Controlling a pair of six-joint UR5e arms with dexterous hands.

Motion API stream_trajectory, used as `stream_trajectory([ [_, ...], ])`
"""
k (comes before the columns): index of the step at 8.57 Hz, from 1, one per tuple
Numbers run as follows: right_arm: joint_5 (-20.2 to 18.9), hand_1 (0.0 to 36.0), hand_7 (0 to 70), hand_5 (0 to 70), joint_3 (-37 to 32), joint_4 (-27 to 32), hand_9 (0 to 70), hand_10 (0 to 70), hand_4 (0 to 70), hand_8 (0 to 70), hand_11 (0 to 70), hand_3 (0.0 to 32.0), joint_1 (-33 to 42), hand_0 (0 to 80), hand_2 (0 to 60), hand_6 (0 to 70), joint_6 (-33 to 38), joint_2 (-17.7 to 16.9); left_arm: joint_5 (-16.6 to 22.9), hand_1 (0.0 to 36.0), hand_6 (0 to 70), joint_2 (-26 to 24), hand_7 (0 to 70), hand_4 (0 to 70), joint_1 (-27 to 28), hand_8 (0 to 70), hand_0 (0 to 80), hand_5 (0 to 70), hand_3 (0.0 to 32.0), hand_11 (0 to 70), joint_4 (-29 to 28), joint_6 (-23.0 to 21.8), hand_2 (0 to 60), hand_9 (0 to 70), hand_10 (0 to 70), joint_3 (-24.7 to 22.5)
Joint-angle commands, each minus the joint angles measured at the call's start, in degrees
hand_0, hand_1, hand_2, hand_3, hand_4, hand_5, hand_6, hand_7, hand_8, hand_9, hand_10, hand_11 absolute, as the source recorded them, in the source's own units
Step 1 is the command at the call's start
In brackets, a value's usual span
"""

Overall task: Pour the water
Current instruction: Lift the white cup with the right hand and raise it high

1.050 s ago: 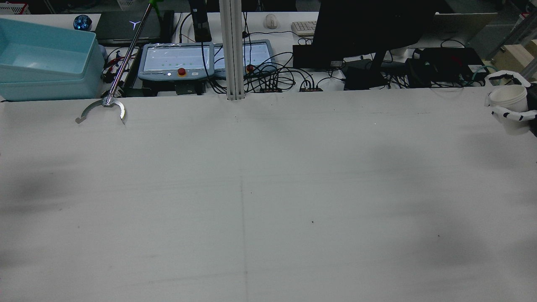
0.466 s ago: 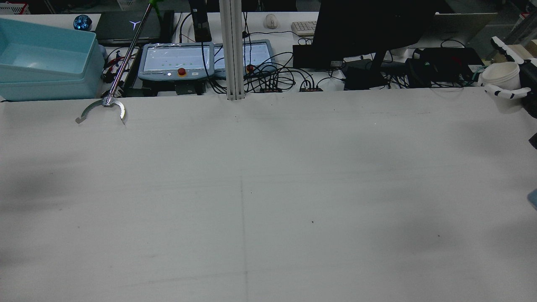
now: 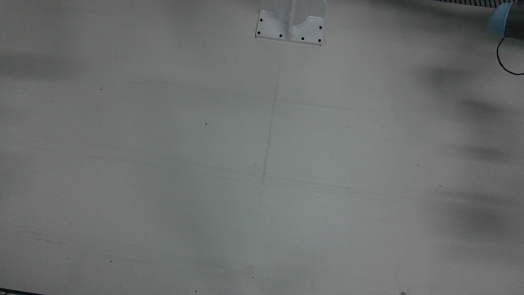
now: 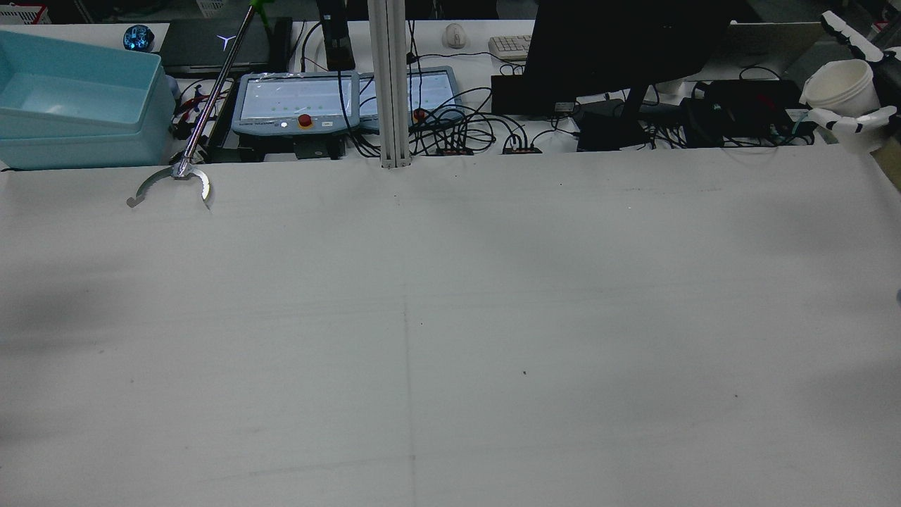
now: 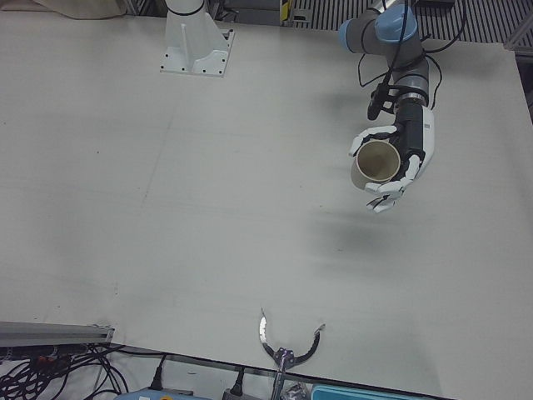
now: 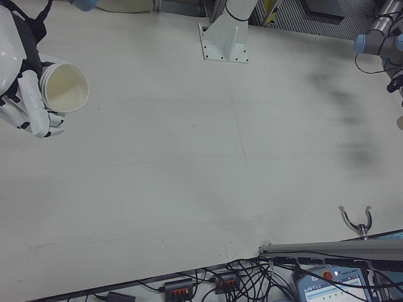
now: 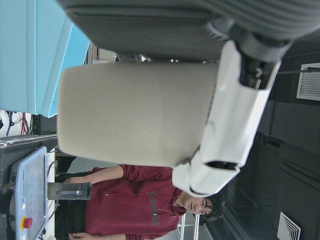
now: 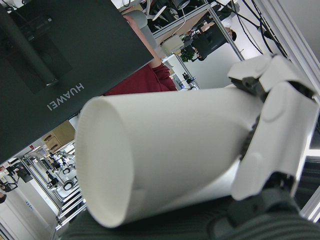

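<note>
The tabletop [image 4: 450, 317] is a broad, matte, off-white sheet with faint seams and small dark specks, bare across its middle. At its far rim in the rear view stand a pale blue plastic bin [image 4: 77, 98] with smooth walls and a steel reacher [image 4: 184, 158] whose curved claws rest on the sheet.

The right robot hand [image 6: 25, 94], white shells over dark joints, is wrapped around a white cup [image 6: 63, 87], held in the air off the right edge of the tabletop. That cup is a smooth, tapered paper-like cylinder with a thin rolled rim, tipped so its mouth faces the right-front camera; its inside looks plain white.

The left robot hand [image 5: 398, 162], of the same white and black build, is closed around a tan cup [image 5: 377, 161], held above the left half of the tabletop. This one is duller, with a slightly fibrous cardboard look, held upright with its round mouth showing.
</note>
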Motion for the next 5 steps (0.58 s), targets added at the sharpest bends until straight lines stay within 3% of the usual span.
stream_trajectory([
  [1, 3.8, 35.6, 53.3, 2.3, 4.7, -1.2, 43.9, 54.6, 0.0, 32.4, 70.0, 0.0, -3.3, 55.0, 60.0, 46.0, -3.0, 0.2, 1.9, 36.0, 20.8, 0.3, 42.5, 16.1, 0.0, 13.3, 80.0, 25.4, 0.0, 24.6, -1.3, 0.0, 60.0, 22.1, 13.6, 1.1],
  [4, 13.0, 35.2, 55.0, 2.5, 8.3, -3.8, 44.0, 53.6, 0.0, 32.5, 70.0, 0.0, -13.2, 56.0, 60.0, 47.7, -3.1, 2.0, 3.3, 36.0, 20.5, 0.4, 42.0, 15.8, 1.4, 13.3, 80.0, 25.3, 0.0, 24.7, -1.3, 0.9, 60.0, 22.0, 13.6, 1.1],
  [5, 15.2, 34.9, 55.0, 2.6, 8.3, -3.8, 44.0, 53.5, 0.0, 32.7, 70.0, 0.0, -16.0, 55.7, 60.0, 48.4, -3.1, 2.8, 5.7, 36.0, 20.8, -0.2, 42.4, 16.4, 1.3, 13.3, 80.0, 25.6, 0.0, 24.5, -1.2, 2.7, 60.0, 22.0, 13.5, 0.7],
])
